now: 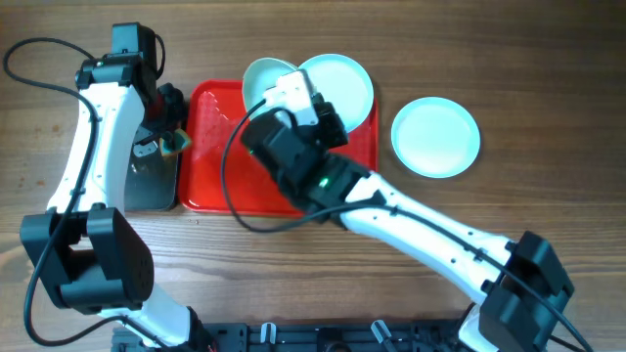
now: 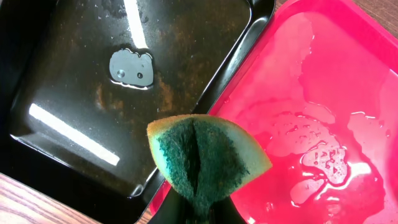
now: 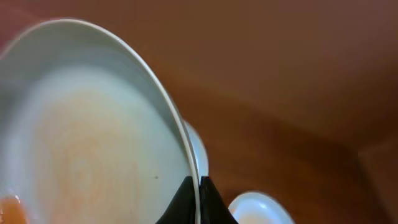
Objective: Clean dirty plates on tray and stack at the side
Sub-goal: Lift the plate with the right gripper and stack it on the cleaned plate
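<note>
Held plate (image 3: 93,137) blurred, cut off at left edge, sponge (image 2: 205,158) hiding left tool (image 2: 198,210), tray (image 2: 292,56) cropped

Overhead looks straight down on the whole tabletop (image 1: 548,59). Left wrist peers close onto the red tray (image 2: 323,124) — shared with overhead; right wrist sits tight against a tilted plate (image 3: 81,137).

Shows a brown wood-grain bench (image 1: 548,59), grain running side to side. Carries a large glossy red tray (image 1: 210,166) left of centre, rounded at the corners, with a raised rim. Holds a smaller black tray (image 1: 152,181) against the red tray's left rim, edges touching; in the left wrist view both glint with water. Bears one round pale-blue plate (image 1: 435,136) flat on the bare wood, right of the red tray and apart from it. Leaves open wood around all three.
</note>
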